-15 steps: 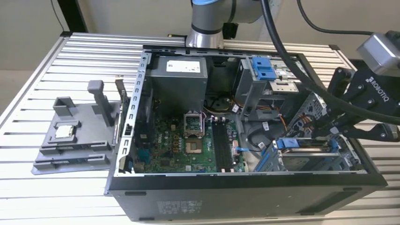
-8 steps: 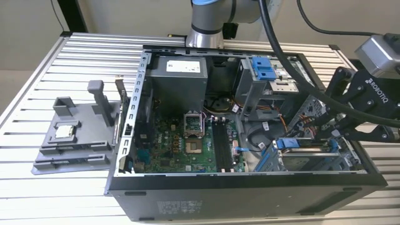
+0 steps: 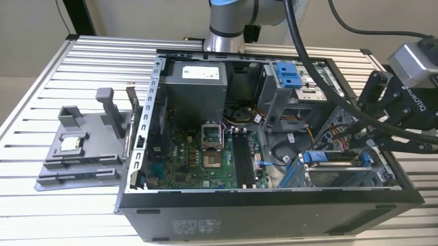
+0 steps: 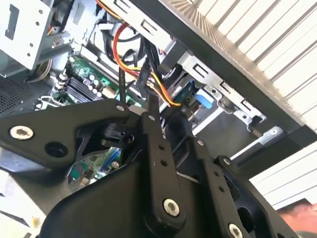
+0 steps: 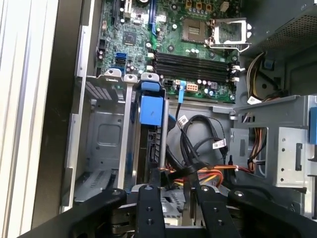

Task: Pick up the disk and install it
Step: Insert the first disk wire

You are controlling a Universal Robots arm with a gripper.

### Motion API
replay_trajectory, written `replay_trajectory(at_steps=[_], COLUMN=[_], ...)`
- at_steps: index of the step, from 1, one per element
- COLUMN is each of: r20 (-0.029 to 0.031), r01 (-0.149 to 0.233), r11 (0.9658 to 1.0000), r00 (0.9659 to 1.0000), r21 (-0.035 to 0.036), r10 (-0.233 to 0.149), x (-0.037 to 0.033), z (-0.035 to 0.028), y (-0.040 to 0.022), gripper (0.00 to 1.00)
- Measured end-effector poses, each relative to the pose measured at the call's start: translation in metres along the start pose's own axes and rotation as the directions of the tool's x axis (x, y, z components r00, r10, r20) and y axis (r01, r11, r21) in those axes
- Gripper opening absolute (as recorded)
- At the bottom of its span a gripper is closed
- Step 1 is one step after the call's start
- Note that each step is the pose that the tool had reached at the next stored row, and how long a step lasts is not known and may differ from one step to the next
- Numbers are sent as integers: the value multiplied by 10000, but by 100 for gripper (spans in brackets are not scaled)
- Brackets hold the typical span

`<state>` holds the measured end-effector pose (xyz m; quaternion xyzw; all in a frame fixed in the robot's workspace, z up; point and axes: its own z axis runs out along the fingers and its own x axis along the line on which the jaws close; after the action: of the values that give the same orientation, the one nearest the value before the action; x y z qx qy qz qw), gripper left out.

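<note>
The disk point(image 3: 321, 158) stands on edge in a slot of the lower drive cage point(image 3: 342, 177), at the exterior view's right inside the open computer case. Its blue bracket tab point(image 5: 151, 110) faces the motherboard, and its dark edge runs down the slot behind it. My gripper point(image 3: 366, 141) hangs just above the cage's outer end. In the first wrist view my gripper point(image 5: 174, 193) is open. One of its black fingers point(image 5: 148, 206) lies over the disk's far end, and orange and black cables show in the gap. The blue tab point(image 4: 203, 99) also shows past the fingers in the second wrist view.
The case point(image 3: 274, 205) lies open on a slatted metal table point(image 3: 75, 200). Inside are the motherboard point(image 3: 198, 154), the power supply point(image 3: 195, 77), loose cables point(image 5: 198, 134) and an upper cage with another blue tab point(image 3: 291, 74). A grey fixture point(image 3: 82, 154) holding a small silver chip point(image 3: 72, 144) sits at the exterior view's left.
</note>
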<state>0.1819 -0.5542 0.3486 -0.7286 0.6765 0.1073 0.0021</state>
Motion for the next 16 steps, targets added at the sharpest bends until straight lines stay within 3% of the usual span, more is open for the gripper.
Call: replay_trajectory(at_steps=[2, 8, 11, 14, 16], r20=[117, 541, 715, 817, 918], r01=[30, 151, 175, 186, 198], r11=[10000, 9985, 9981, 9981, 9979], r00=[9999, 9984, 9972, 9964, 9955], r21=[81, 525, 584, 594, 615], r10=[-31, -179, -217, -235, -254], x=[2, 10, 8, -1, -5], z=[-5, -26, -41, -99, -125], y=[-32, -162, -168, -160, -153], gripper=[100, 100, 100, 100, 100])
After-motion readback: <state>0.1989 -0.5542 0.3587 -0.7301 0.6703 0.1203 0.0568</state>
